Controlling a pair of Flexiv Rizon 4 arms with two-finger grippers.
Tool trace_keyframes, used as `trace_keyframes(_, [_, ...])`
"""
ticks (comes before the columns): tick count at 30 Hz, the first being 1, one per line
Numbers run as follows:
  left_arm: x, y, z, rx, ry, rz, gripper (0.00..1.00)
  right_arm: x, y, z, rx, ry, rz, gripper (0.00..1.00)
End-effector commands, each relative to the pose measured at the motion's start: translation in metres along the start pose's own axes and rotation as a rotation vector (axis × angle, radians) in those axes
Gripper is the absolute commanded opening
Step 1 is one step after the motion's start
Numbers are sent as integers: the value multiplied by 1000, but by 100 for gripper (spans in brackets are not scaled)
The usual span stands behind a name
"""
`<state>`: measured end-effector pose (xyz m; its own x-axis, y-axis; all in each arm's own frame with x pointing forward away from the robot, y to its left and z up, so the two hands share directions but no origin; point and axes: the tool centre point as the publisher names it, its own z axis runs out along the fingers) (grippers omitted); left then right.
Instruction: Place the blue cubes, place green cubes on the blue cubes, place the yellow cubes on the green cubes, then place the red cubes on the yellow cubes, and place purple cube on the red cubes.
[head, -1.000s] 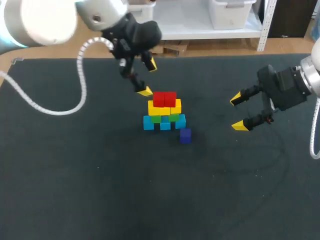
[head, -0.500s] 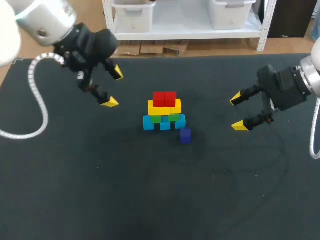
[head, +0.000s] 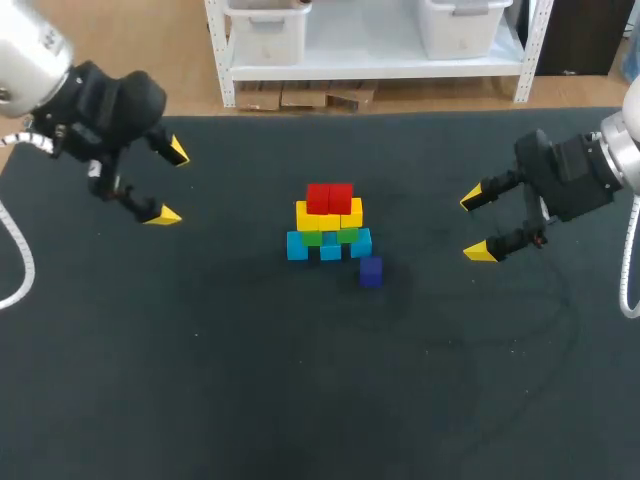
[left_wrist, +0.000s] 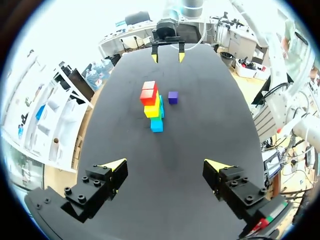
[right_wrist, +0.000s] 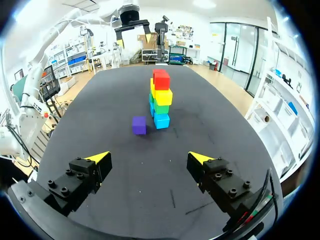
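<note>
Dark table (head: 300, 400) holds the stack (head: 328, 225) near its middle, purple cube (head: 371, 271) just beside it. Head view shows the rows' width; wrist views, one column. Left fingers (head: 163, 215) and right fingers (head: 482, 251) gape wide, empty.

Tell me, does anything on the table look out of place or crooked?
Only the purple cube sits alone on the table beside the blue cubes, not on the red cubes. Everything else looks straight; nothing lies toppled.

The purple cube (head: 371, 271) lies just beside the stack (head: 328, 228) topped by red cubes (head: 329, 197).
</note>
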<state>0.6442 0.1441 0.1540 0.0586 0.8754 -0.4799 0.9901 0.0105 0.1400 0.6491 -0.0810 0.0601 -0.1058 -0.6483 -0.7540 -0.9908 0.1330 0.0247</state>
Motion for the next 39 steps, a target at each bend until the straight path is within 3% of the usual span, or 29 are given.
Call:
trace_keyframes(1, [10, -2, -5, -20, -72, 10, 100, 0, -1, 1, -1, -3, -1, 100])
trace_keyframes(10, [10, -2, -5, -20, -72, 10, 100, -1, 3, 3, 18, -3, -15, 100])
trace_keyframes(22, [10, -2, -5, -20, -72, 10, 100, -15, 45, 68, 29, -20, -20, 100])
trace_keyframes(31, [10, -2, -5, -20, -72, 10, 100, -25, 35, 106, -6, -6, -28, 100])
trace_keyframes(39, [10, -2, -5, -20, -72, 10, 100, -27, 27, 122, -19, 4, -14, 100])
